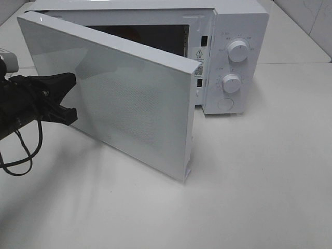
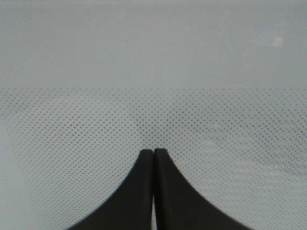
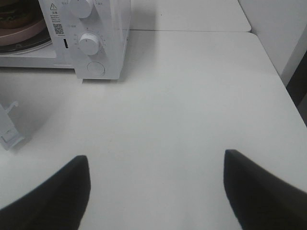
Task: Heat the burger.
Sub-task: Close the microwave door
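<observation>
White dotted glass of the microwave (image 1: 249, 67) door (image 1: 129, 98) fills the left wrist view. The left gripper (image 2: 153, 154) has its two fingers pressed together, holding nothing, with the tips at the outer face of the door. The door stands half open from the microwave front, so I judge the closed tip serves as a pusher to shut it. Inside the microwave the burger (image 3: 13, 17) sits on the pink plate (image 3: 26, 33), ready for heating. The right gripper (image 3: 156, 158) hangs with jaws wide and empty above the table (image 3: 192, 96), off the dial side of the microwave, probably kept clear of the door's swing and near the dials (image 1: 237, 50).
</observation>
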